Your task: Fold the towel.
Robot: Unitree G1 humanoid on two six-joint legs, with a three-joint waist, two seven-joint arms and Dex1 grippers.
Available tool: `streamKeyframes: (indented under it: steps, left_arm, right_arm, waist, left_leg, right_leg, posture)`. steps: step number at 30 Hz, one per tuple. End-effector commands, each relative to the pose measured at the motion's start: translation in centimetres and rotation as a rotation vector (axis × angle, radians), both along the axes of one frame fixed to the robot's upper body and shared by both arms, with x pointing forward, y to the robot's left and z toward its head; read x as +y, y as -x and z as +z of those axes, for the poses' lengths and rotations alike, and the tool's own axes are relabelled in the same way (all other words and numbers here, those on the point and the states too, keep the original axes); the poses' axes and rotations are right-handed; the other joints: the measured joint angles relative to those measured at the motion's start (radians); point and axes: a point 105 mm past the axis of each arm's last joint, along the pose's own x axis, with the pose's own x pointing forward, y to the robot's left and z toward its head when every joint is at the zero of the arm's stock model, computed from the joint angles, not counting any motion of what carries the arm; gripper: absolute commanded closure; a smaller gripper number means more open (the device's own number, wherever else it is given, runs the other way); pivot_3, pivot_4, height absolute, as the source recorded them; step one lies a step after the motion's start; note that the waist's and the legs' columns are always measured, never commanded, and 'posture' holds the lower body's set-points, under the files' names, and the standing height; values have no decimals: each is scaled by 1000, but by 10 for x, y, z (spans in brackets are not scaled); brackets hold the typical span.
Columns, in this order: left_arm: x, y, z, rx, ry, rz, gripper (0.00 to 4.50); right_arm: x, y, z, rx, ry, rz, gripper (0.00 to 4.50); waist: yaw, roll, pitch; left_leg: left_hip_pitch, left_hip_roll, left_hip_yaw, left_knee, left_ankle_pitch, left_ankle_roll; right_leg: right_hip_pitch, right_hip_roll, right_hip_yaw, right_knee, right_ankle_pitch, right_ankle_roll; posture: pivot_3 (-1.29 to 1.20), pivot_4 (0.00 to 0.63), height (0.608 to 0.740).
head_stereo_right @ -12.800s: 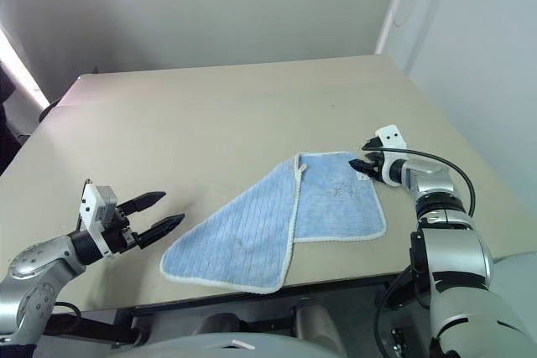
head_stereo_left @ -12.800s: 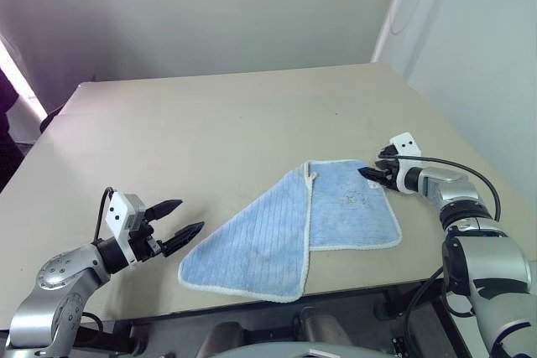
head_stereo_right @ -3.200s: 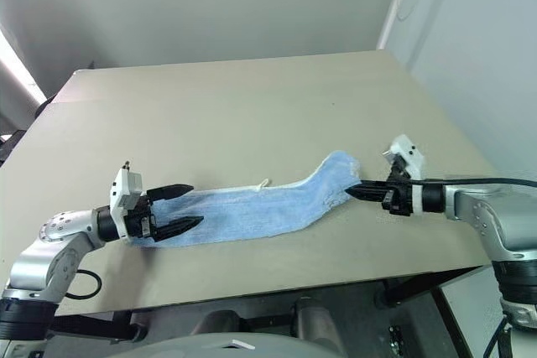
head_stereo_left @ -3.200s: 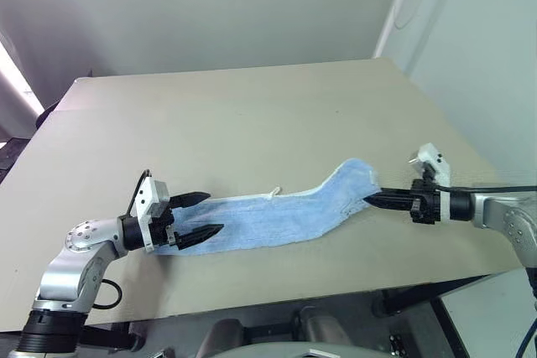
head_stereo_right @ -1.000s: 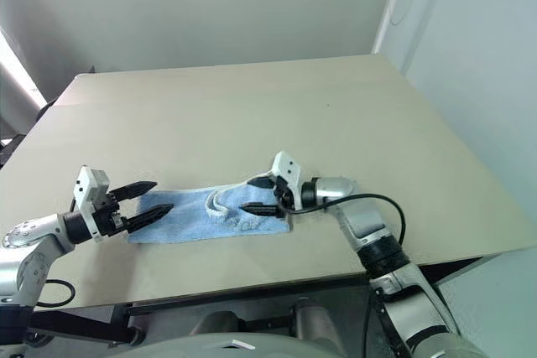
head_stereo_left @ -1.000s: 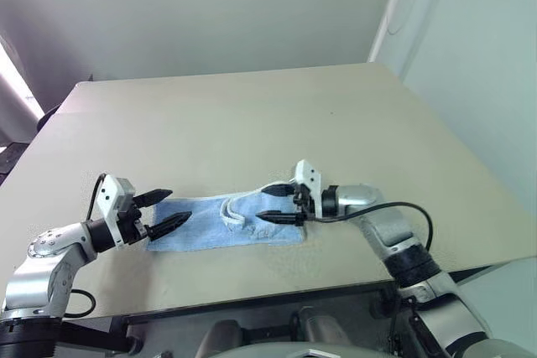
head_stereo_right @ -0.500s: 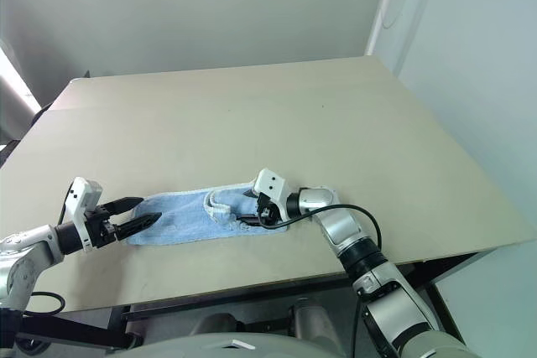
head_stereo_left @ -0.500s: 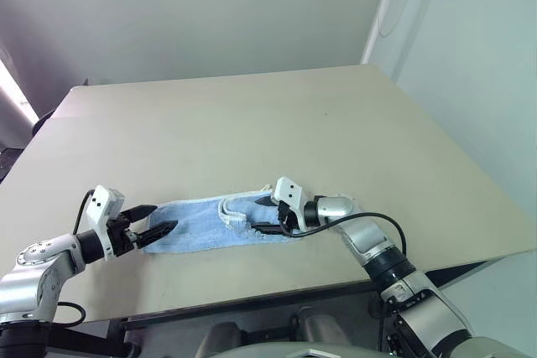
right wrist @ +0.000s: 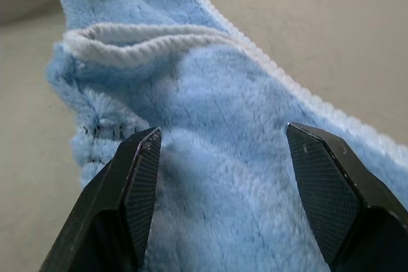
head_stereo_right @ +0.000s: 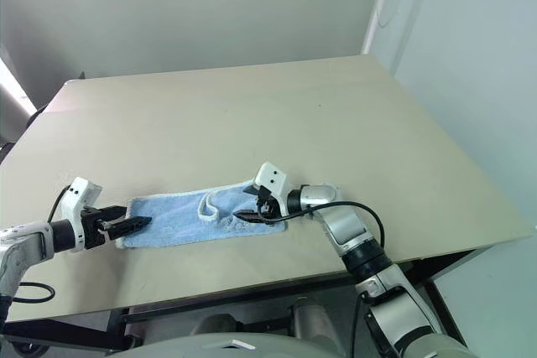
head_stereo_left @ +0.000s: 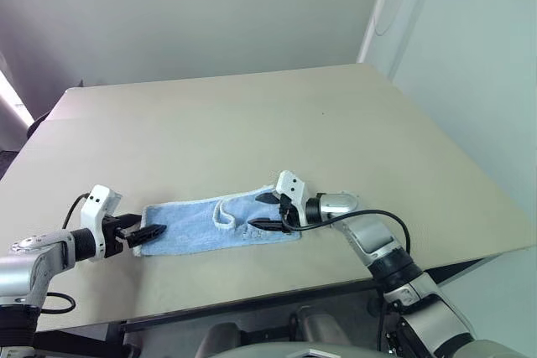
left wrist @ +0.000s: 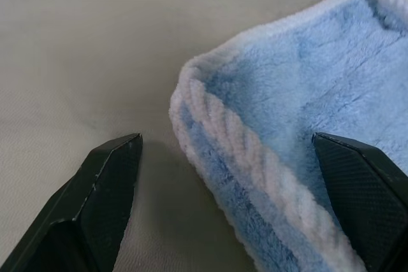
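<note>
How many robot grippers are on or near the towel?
2. The left gripper is at the left end of the towel; the right gripper is over its folded right half.

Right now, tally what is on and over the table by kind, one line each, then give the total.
Towel: 1, light blue, lying folded into a long strip on the table
Grippers: 2, the left gripper open at the strip's left end, the right gripper open over its right part
Total: 3
</note>
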Motion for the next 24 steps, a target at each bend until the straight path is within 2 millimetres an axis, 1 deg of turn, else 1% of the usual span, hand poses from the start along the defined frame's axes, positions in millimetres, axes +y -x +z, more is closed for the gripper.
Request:
streamKeyframes:
  steps: [1, 2, 3, 4, 6, 8, 11, 15, 16, 18, 21, 24]
  left_arm:
    - [-20, 18, -17, 125, 28, -78, 0]
    - [-23, 18, -18, 126, 35, -89, 0]
    - [-26, 18, -17, 125, 42, -94, 378]
    - [-28, 18, -16, 125, 50, -104, 564]
    - [-31, 19, -14, 125, 68, -118, 1193]
    - [-33, 18, -11, 119, 81, -127, 1926]
    - [-30, 15, -7, 101, 79, -115, 2938]
    - [-31, 9, 7, 66, 176, -79, 4325]
    - [-32, 7, 12, 51, 206, -70, 4479]
    - [-29, 3, 22, 18, 235, -52, 4479]
    - [-20, 3, 26, 12, 210, -24, 4479]
    - [-5, 7, 31, 42, 206, 25, 4479]
  right_arm:
    - [4, -7, 17, -39, -48, -18, 1247]
    - [5, -7, 17, -41, -49, -20, 1247]
    - [5, -7, 18, -43, -50, -22, 1224]
    - [5, -8, 18, -44, -50, -23, 1224]
    - [4, -10, 18, -49, -44, -37, 1224]
    - [3, -13, 17, -53, -40, -54, 1224]
    - [0, -15, 17, -54, -36, -68, 1224]
    - [-1, -17, 21, -47, -55, -79, 1224]
    - [-1, -17, 23, -41, -65, -79, 1224]
    - [-1, -17, 27, -32, -89, -76, 1224]
    - [-2, -16, 31, -23, -109, -67, 1224]
    - [-7, -16, 35, -4, -137, -71, 1224]
  waist:
    - [1, 1, 0]
    - [2, 1, 0]
    - [3, 2, 1]
    - [4, 2, 1]
    - [5, 2, 1]
    - [5, 2, 1]
    - [5, 1, 1]
    - [5, 1, 1]
    - [5, 1, 1]
    - [5, -1, 1]
    - [4, -1, 1]
    - [3, -1, 2]
  left_leg:
    - [0, 0, 0, 0, 0, 0]
    - [0, 0, 0, 0, 0, 0]
    - [0, 0, 0, 0, 0, 0]
    - [-1, -1, 0, -1, 0, 0]
    - [-1, -1, 0, -1, 0, 0]
    - [-1, -2, 0, -1, 0, 0]
    - [-2, -3, 0, -1, 0, 0]
    - [-2, -3, 0, -1, 0, 0]
    - [-2, -4, 0, -1, 0, 0]
    - [-2, -3, 0, -1, 0, 0]
    - [-2, -3, -1, -1, 0, 0]
    - [-2, -3, -1, -1, 0, 0]
  right_leg:
    - [0, 0, 0, 0, 0, 0]
    - [0, 0, 0, 0, 0, 0]
    - [0, -1, 0, -1, 0, 0]
    - [0, -1, 0, -1, -1, 1]
    - [0, -2, 0, -1, -1, 1]
    - [0, -3, 0, -2, -1, 2]
    - [0, -4, 0, -2, -2, 2]
    - [0, -5, 0, -2, -2, 3]
    - [0, -5, 0, -2, -2, 3]
    - [0, -5, -1, -2, -2, 3]
    - [0, -4, -1, -2, -2, 3]
    - [0, -4, -1, -2, -2, 3]
  posture:
    - [0, 0, 740]
    - [0, 0, 740]
    - [0, 0, 740]
    - [0, 0, 740]
    - [0, 0, 740]
    - [0, 0, 740]
    - [0, 0, 740]
    - [0, 0, 740]
    - [0, 0, 740]
    - [0, 0, 740]
    - [0, 0, 740]
    - [0, 0, 740]
